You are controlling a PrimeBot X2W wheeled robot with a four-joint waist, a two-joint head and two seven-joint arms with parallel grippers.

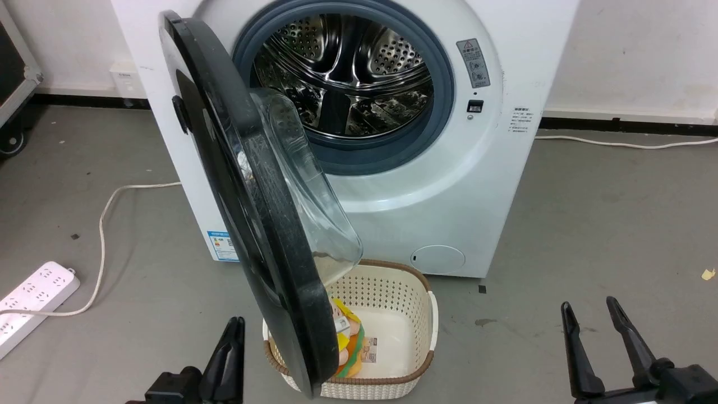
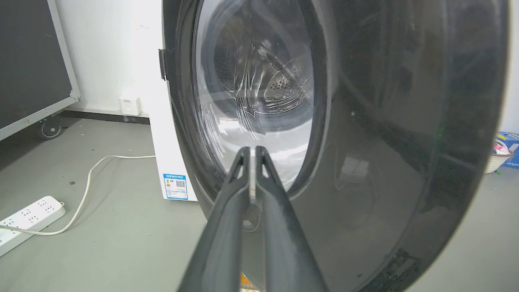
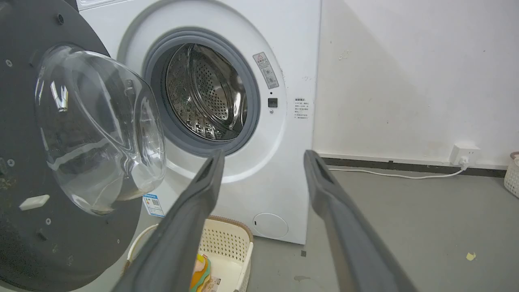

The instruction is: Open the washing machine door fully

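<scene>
The washing machine door (image 1: 247,213) stands swung out from the white machine (image 1: 449,185), roughly edge-on to me, its clear glass bowl (image 1: 305,185) bulging to the right. The steel drum (image 1: 342,73) lies exposed behind it. My left gripper (image 1: 234,322) is shut and empty, low beside the door's outer face. In the left wrist view the gripper (image 2: 252,149) points at the door (image 2: 385,142), a short way off. My right gripper (image 1: 587,306) stands open at the lower right, well clear of the door. The right wrist view shows the gripper (image 3: 263,156) open, facing the machine's white front.
A cream basket (image 1: 415,314) holding colourful items sits on the floor under the door's lower edge. A white power strip (image 1: 33,297) and its cable (image 1: 104,224) lie at the left. A black wheeled case (image 2: 28,69) stands far left. Grey floor stretches to the right.
</scene>
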